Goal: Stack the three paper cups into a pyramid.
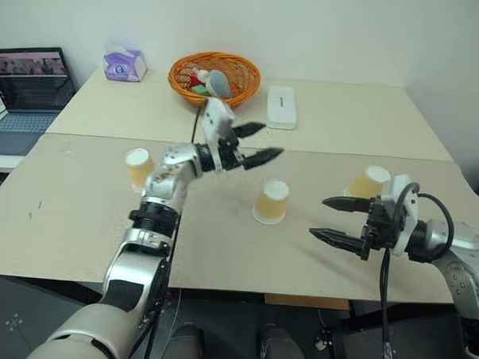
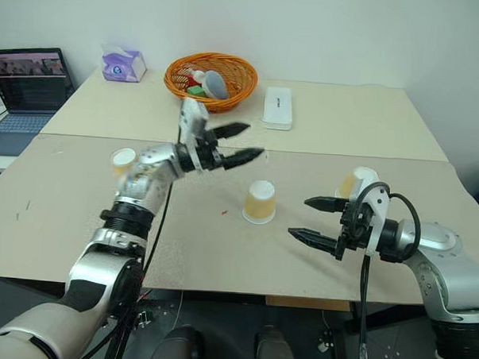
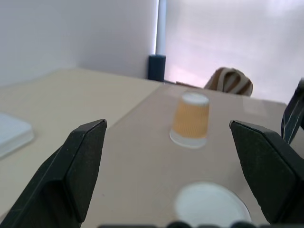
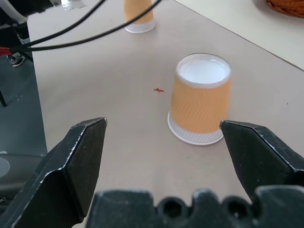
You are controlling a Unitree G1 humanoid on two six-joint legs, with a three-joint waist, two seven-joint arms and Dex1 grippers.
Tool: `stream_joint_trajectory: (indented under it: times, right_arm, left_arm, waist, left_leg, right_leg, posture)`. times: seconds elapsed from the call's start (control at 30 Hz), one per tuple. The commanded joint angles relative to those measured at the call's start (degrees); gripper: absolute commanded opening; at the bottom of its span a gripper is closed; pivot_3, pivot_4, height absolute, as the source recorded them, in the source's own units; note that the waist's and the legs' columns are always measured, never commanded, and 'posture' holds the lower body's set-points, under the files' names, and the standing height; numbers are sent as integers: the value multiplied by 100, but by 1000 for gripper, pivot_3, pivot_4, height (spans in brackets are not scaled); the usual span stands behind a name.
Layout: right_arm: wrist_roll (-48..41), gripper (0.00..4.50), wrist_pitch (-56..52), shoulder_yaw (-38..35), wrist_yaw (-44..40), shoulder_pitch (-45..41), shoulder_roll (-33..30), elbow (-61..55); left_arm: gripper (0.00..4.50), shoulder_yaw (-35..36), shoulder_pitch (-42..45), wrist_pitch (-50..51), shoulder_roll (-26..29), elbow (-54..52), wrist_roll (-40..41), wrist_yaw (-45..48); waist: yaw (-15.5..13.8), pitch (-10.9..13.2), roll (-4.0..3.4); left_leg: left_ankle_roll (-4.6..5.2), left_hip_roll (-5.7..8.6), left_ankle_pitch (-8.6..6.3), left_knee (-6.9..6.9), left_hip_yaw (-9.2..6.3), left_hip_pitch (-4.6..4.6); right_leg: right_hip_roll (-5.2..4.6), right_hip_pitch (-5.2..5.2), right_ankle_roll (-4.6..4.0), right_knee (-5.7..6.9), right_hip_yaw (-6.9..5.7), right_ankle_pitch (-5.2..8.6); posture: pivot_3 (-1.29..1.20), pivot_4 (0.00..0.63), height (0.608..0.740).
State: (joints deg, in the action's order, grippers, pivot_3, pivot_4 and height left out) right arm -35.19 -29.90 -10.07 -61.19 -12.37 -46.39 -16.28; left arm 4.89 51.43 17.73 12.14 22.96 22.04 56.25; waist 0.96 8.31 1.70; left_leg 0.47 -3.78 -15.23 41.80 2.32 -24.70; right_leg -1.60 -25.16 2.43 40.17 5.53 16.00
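Near the middle cup (image 1: 271,201), upside down on the surface (image 1: 87,213), both hands are empty with fingers apart, left hand (image 1: 255,144) above it, right hand (image 1: 333,219) beside it; bring the two outlying cups gently alongside.

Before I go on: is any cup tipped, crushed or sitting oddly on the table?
Nothing stands out. All three cups stand upside down and apart on the table: the left cup, the middle cup and the right cup behind the right gripper. None looks crushed; none is stacked yet.
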Motion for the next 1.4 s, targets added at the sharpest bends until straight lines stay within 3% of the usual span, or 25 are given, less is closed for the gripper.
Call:
stream_joint_trajectory:
  times: [0.03,0.33,0.43,0.67,1.4]
  right_arm:
    - [-112,4500,82,-71,-40,-120,46,-17]
    - [5,4500,162,94,-46,-203,185,60]
    - [17,4500,193,149,-49,-188,236,49]
    - [44,4500,277,280,-83,-270,323,149]
    - [1,4500,261,189,-46,-213,330,110]
  left_arm:
    - [4408,203,-303,810,157,-1024,485,-377]
    - [4408,566,-1476,1886,456,-2989,413,-2307]
    - [4408,859,-1727,2527,312,-3582,-135,-3944]
    - [4408,1318,-1501,3323,24,-4177,-1083,-6194]
    - [4408,1204,-1858,2894,-100,-3065,-1548,-6613]
  waist:
    - [-9,0,0]
    - [-30,0,0]
    - [-31,0,1]
    - [-46,2,3]
    - [-44,3,6]
  left_leg:
    - [0,0,0,0,0,1]
    - [-2,0,1,2,-3,0]
    - [-2,0,1,3,-4,2]
    - [-3,3,1,3,-8,0]
    - [-6,4,3,2,-7,-1]
  right_leg:
    - [0,0,0,0,-1,0]
    - [-2,2,-1,-1,-2,-1]
    - [-3,4,-1,1,-2,-1]
    - [-5,5,1,-2,-4,-3]
    - [-6,4,-1,0,-7,-5]
  posture:
    - [0,150,675]
    - [0,150,675]
    - [0,150,675]
    - [0,150,675]
    - [0,150,675]
